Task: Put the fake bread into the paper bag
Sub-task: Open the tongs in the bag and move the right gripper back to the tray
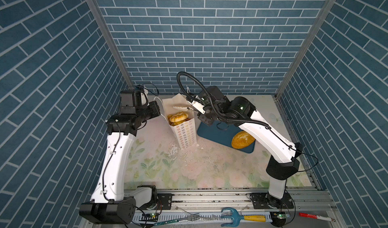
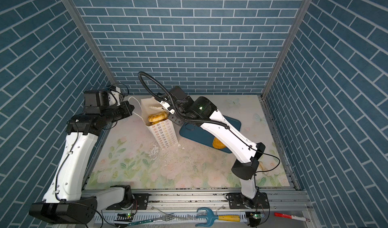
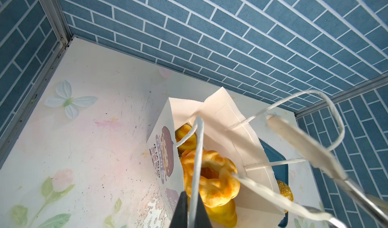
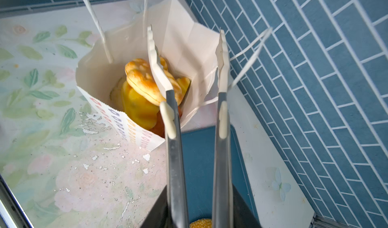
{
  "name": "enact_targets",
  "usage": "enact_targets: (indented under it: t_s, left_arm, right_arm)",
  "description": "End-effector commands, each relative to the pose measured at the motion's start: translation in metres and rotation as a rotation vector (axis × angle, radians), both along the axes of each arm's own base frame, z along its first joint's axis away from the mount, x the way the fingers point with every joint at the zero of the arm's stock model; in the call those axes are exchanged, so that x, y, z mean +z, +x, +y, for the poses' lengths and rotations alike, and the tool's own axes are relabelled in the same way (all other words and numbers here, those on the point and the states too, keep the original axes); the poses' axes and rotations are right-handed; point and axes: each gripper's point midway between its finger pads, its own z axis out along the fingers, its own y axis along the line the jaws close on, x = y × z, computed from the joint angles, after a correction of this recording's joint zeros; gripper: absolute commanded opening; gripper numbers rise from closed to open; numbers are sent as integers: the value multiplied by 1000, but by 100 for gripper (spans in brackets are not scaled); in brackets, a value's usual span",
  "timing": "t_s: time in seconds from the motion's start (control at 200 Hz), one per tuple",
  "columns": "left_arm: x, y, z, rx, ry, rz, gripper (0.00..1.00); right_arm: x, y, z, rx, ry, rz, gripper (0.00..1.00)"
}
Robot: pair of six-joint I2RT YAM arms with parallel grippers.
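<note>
In both top views my left claw (image 1: 156, 109) sits beside the paper bag (image 1: 185, 132), and my right claw (image 1: 185, 104) reaches over its mouth with tongs (image 1: 180, 107). A twisted wreath (image 1: 178, 116) lies high in the bag, just below the blades. The seeded loaf (image 1: 242, 139) lies on the blue tray (image 1: 210, 132), behind that claw and under its arm.

From my left wrist, the claw is clamped on the near cord handle (image 3: 198, 153), which runs away from it to the bag's rim. The wreath lies just beyond it, on top of other fake bread.

From my right wrist, the tong blades stand apart with nothing between them. One blade is over the bag's mouth, above the wreath. The other is in the air outside the bag's side wall, with the far handle looping close by.

I judge the risk to be in pulling back: a blade could snag that wall or cord and tip the bag. The bag also looks nearly full, so the big loaf may jam at the mouth.
</note>
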Motion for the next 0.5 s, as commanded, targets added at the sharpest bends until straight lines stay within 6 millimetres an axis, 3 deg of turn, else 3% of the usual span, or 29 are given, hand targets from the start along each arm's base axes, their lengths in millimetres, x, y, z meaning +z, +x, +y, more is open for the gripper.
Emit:
enact_targets:
  t_s: [0.0, 0.135, 0.28, 0.495]
  left_arm:
    - [3, 0, -3, -16, 6, -14, 9]
    - [4, 1, -3, -19, 4, -14, 9]
    - [7, 1, -3, -21, 8, -19, 9]
    - [7, 2, -3, -24, 11, -21, 9]
  right_arm:
    - [42, -4, -9, -6, 96, -68, 40]
    - [67, 4, -26, -77, 136, -129, 40]
    - [84, 15, -64, -198, 197, -131, 40]
    - [71, 29, -137, -436, 199, -52, 39]
